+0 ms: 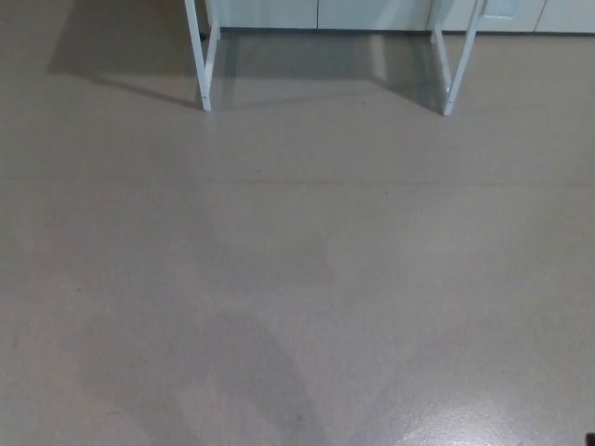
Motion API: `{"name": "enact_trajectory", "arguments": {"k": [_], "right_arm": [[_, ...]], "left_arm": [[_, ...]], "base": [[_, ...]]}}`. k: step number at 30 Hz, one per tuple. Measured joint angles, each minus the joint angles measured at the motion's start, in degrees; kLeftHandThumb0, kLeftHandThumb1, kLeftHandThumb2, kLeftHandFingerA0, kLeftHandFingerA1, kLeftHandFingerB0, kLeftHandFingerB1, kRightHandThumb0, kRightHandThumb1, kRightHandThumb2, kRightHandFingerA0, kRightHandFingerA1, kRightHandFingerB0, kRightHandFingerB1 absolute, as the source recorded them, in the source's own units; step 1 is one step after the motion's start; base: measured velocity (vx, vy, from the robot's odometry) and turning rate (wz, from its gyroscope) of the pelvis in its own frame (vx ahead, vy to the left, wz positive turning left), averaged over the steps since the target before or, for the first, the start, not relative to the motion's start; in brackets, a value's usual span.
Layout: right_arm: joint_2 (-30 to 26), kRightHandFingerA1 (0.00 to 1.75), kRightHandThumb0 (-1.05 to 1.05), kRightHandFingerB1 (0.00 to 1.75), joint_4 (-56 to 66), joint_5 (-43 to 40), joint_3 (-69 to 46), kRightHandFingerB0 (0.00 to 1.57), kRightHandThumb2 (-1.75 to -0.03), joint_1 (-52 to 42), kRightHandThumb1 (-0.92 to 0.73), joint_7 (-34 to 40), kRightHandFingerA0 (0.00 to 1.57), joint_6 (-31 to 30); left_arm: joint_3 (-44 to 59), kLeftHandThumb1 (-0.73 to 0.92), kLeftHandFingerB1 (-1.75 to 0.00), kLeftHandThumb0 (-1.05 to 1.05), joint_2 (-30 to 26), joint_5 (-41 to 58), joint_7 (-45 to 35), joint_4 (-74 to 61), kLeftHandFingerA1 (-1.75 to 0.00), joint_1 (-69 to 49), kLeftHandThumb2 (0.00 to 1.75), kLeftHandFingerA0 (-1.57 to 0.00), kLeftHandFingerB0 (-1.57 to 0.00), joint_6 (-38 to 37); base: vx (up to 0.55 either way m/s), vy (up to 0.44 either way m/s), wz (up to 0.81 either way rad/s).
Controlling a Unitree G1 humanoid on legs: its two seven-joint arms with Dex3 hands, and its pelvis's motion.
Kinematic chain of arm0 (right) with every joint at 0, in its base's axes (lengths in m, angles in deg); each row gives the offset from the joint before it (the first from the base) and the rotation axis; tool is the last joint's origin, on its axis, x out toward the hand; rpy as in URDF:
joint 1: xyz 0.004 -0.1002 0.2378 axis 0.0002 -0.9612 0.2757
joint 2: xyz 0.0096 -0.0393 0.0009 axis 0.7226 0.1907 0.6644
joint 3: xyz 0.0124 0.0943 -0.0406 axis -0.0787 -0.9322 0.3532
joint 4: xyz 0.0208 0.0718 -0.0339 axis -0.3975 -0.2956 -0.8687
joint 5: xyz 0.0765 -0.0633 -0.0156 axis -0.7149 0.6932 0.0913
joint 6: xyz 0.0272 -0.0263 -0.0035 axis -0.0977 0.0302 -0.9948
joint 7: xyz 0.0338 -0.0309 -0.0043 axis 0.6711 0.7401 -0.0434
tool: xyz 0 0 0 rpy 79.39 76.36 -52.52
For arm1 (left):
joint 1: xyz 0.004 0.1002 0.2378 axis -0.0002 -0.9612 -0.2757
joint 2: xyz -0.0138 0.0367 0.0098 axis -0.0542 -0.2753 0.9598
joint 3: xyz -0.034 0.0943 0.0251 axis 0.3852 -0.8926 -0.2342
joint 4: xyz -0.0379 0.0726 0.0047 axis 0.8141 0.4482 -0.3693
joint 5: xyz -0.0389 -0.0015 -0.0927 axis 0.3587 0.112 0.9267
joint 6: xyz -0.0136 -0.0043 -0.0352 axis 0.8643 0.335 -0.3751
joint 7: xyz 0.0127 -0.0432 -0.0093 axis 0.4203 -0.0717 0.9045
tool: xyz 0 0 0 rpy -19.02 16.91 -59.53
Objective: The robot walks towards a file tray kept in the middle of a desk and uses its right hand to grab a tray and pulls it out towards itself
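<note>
- Grey floor [297, 279] is filling the head view.
- Two white desk legs [203, 56] are standing at the top edge.
- Neither hand is showing, so its state cannot be told.

Tiny black speck [590, 439], bottom-right corner.

You had a single view, taken from the head camera and pitched steeply down at the floor [297, 279] ahead of the robot. It faced forward toward the far desk, of which only the lower parts of two white legs showed: the left leg [202, 65] and the right leg [456, 70], both cut off by the top edge. Beyond them ran a pale wall base [316, 14]. The near floor filled most of the frame, so the camera stood well back from the desk. No second view shared the scene.
</note>
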Motion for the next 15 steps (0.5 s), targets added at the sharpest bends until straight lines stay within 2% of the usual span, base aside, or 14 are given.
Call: {"name": "enact_trajectory", "arguments": {"k": [1,4,5,6,11,12,13,15], "right_arm": [[0.35,0.64,-0.45,0.57,1.05,-0.76,-0.68,0.30,-0.91,-0.63,-0.50,-0.35,0.44,0.25],[1.32,0.65,-0.50,0.56,2.09,-2.88,-2.61,0.33,-0.90,-1.83,-0.50,-0.95,0.46,1.77],[1.39,0.64,-0.51,0.57,1.57,-3.43,-3.06,0.33,-0.89,-1.88,-0.49,-1.20,0.45,2.43],[1.43,0.64,-0.50,0.56,1.27,-3.82,-3.29,0.32,-0.89,-1.92,-0.49,-1.39,0.45,2.81],[1.76,0.65,-0.48,0.56,0.52,-5.53,-3.71,0.31,-0.89,-2.39,-0.49,-2.39,0.47,4.67],[1.80,0.66,-0.48,0.56,0.48,-5.77,-3.70,0.32,-0.89,-2.38,-0.49,-2.55,0.47,4.89],[1.81,0.66,-0.47,0.56,0.44,-5.94,-3.68,0.32,-0.90,-2.38,-0.49,-2.62,0.48,5.11],[1.81,0.68,-0.47,0.58,0.61,-6.13,-3.42,0.35,-0.90,-2.55,-0.50,-2.62,0.51,5.49]], "left_arm": [[0.51,0.73,-0.37,-0.68,-0.11,0.43,-0.66,-0.43,-0.42,-0.32,0.62,-0.46,-0.45,-0.26],[1.89,0.73,-0.37,-0.67,-0.58,2.11,-2.74,-1.93,-0.41,-1.53,0.62,-0.47,-0.45,-1.44],[2.14,0.58,-0.45,-0.72,-0.75,2.49,-3.26,-2.33,-0.48,-1.84,0.78,-0.41,-0.42,-1.73],[2.26,0.72,-0.37,-0.68,-0.84,2.68,-3.62,-2.49,-0.41,-2.04,0.63,-0.46,-0.46,-1.97],[2.36,0.72,-0.37,-0.68,-1.14,3.58,-5.25,-2.26,-0.42,-2.74,0.62,-0.46,-0.45,-3.77],[2.36,0.58,-0.50,-0.69,-1.23,3.66,-5.49,-2.08,-0.54,-2.71,0.98,-0.39,-0.36,-4.10],[2.36,0.68,-0.37,-0.72,-1.31,3.69,-5.67,-1.91,-0.43,-2.69,0.64,-0.47,-0.43,-4.40],[2.32,0.72,-0.37,-0.70,-1.46,3.71,-5.98,-1.74,-0.41,-2.67,0.62,-0.47,-0.46,-4.97]], "base": [[0.00,0.000,0.00],[0.00,0.000,0.00],[0.00,0.000,0.00],[0.00,0.000,0.00],[0.00,0.000,0.00],[0.00,0.000,0.00],[0.00,0.000,0.00],[0.00,0.000,0.00]]}}
